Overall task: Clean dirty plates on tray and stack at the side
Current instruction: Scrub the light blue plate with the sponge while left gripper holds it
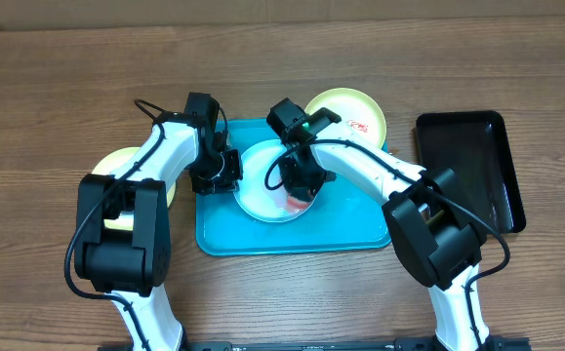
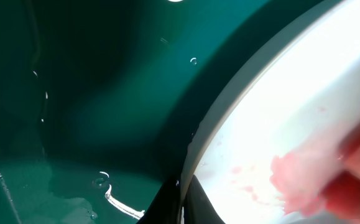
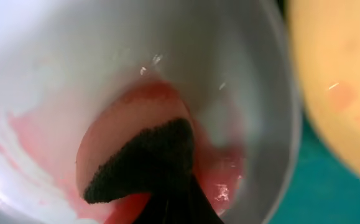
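Light, stiff, slippery plate point(image 1: 256, 198) (red-smeared): left claw point(image 1: 231, 176) seemingly pinches its rim, right claw point(image 1: 300, 191) grips a pink sponge point(image 1: 297, 205).

Brown wood-grain table point(image 1: 58, 88): turquoise tray point(image 1: 262, 239) at centre, narrow black tray point(image 1: 463, 146) at right, yellow-green plate point(image 1: 345, 105) at the turquoise tray's upper right corner, second yellow-green plate point(image 1: 114, 162) at left, part-hidden under an arm.
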Robot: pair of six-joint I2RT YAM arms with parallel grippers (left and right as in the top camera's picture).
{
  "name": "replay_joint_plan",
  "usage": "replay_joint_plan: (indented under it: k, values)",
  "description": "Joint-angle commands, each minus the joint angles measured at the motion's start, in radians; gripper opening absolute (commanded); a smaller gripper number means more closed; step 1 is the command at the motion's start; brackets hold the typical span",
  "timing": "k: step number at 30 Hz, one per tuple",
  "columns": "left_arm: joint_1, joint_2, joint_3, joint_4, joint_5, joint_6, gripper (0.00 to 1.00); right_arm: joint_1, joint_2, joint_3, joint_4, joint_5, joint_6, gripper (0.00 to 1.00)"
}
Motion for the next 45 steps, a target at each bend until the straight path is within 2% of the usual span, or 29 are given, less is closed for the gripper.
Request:
replay_joint_plan:
  k: [1,5,8,15,17,21,24,27,28,31,34,38,45]
  values:
    - [0.009,0.044,-0.024,0.014,-0.048,0.019,0.04,-0.034,0.018,0.01,0.089,0.099,-0.008,0.04]
    - [0.009,0.044,-0.024,0.014,-0.048,0.019,0.04,-0.018,0.048,0.009,0.221,-0.217,-0.008,0.04]
    - [0.009,0.044,-0.024,0.014,-0.048,0.019,0.04,0.017,0.082,0.009,0.22,-0.379,-0.008,0.04]
    - [0.009,0.044,-0.024,0.014,-0.048,0.019,0.04,0.028,0.077,0.011,0.025,-0.348,-0.034,0.04]
    - [0.009,0.044,-0.024,0.014,-0.048,0.019,0.04,0.004,0.068,0.026,-0.035,-0.263,-0.034,0.04]
    - [0.009,0.044,-0.024,0.014,-0.048,0.019,0.04,-0.046,0.054,0.119,-0.131,0.027,-0.022,0.04]
    - [0.009,0.044,-0.024,0.014,-0.048,0.019,0.04,-0.053,0.054,0.154,-0.08,0.121,0.003,0.04]
    - [0.009,0.044,-0.024,0.014,-0.048,0.019,0.04,-0.051,0.06,0.151,0.023,0.069,0.004,0.04]
    - [0.009,0.044,-0.024,0.014,-0.048,0.019,0.04,-0.044,0.065,0.138,0.087,-0.045,0.003,0.04]
    - [0.009,0.044,-0.024,0.014,-0.048,0.019,0.04,-0.024,0.075,0.132,0.112,-0.192,0.003,0.04]
    - [0.009,0.044,-0.024,0.014,-0.048,0.019,0.04,0.011,0.078,0.132,0.08,-0.32,-0.009,0.04]
    - [0.009,0.044,-0.024,0.014,-0.051,0.021,0.04,0.02,0.077,0.132,-0.012,-0.385,-0.035,0.04]
    - [0.01,0.04,-0.023,0.005,-0.053,0.058,0.04,-0.079,-0.065,0.134,-0.064,-0.394,-0.06,0.04]
